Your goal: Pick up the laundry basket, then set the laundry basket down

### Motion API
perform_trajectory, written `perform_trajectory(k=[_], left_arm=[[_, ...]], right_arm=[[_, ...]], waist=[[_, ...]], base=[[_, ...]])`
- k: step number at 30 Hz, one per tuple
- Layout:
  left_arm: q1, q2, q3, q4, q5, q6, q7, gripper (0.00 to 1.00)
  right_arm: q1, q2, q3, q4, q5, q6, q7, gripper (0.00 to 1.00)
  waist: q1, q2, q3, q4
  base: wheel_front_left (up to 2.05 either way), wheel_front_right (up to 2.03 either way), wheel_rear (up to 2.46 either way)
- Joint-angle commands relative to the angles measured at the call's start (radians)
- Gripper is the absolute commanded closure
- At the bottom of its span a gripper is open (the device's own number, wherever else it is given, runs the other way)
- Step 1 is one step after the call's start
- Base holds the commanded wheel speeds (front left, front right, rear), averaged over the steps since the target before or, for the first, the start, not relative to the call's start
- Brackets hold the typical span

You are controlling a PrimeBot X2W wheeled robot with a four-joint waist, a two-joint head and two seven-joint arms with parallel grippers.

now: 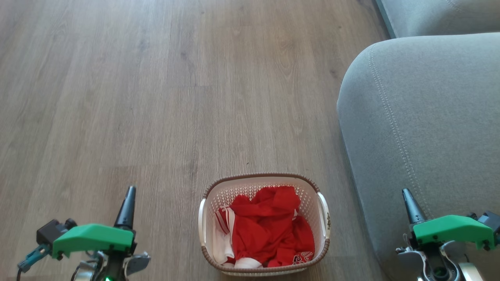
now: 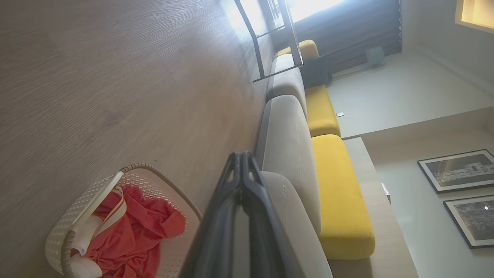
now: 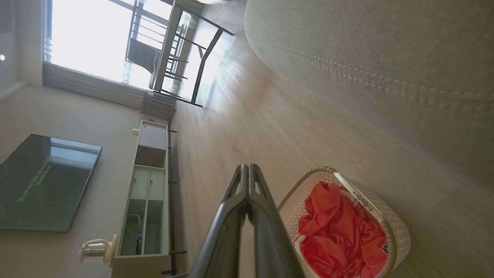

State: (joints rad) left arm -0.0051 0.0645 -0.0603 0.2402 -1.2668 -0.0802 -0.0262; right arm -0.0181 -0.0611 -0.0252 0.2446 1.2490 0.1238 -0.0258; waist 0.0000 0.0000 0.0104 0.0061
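Your basket (image 1: 258, 176), long axis 9-to-3, lies 3 o'clock of the left tool (image 1: 130, 191), 9 o'clock of the right tool (image 1: 406, 192); both closed, empty.

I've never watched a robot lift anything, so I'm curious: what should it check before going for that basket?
1. Basket upright on floor: ok.
2. Handles clear of clothes: ok.
3. Left gripper open to take a handle: not ok, shut.
4. Right gripper open to take a handle: not ok, shut.
5. Basket apart from sofa: ok, floor shows between them.
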Motion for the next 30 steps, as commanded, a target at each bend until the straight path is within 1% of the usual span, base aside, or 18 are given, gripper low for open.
perform_trajectory(k=[1, 30], left_arm=[[-0.059, 0.017, 0.034, -0.027, -0.025, -0.011, 0.007, 1.00], [-0.093, 0.015, 0.118, -0.002, -0.320, -0.044, 0.092, 1.00]], right_arm=[[-0.062, -0.017, 0.008, -0.027, 0.027, 0.005, 0.012, 1.00], [-0.083, -0.015, -0.044, -0.006, 0.332, 0.007, 0.095, 1.00]], waist=[[0.0000, 0.0000, 0.000, 0.000], [0.0000, 0.0000, -0.006, -0.005]], base=[[0.00, 0.00, 0.00], [0.00, 0.00, 0.00]])
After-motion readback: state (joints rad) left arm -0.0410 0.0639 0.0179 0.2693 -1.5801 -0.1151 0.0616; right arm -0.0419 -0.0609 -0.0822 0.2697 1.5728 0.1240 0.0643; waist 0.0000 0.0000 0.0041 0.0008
